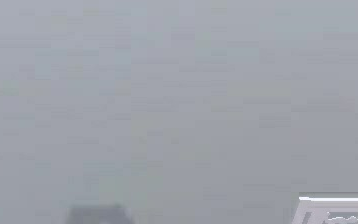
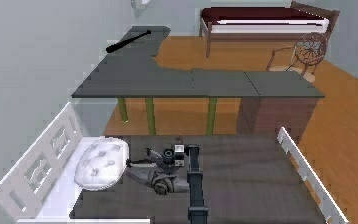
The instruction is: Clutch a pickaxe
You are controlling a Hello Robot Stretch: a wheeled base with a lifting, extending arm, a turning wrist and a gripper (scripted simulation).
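A bed (image 2: 247, 165) with a dark mattress and white rails is seen nearest in the arm side view. Beyond it stands an L-shaped grey surface (image 2: 197, 72), and farther out a second bed (image 2: 257, 14) topped in dark red. The arm (image 2: 195, 190) is seen over the near mattress. A white pillow (image 2: 100, 162) lies there, with the hand (image 2: 137, 168) just beside it; whether anything is held cannot be told. A long dark thing (image 2: 130, 43), possibly the pickaxe, lies on the surface's far corner, well apart from the hand.
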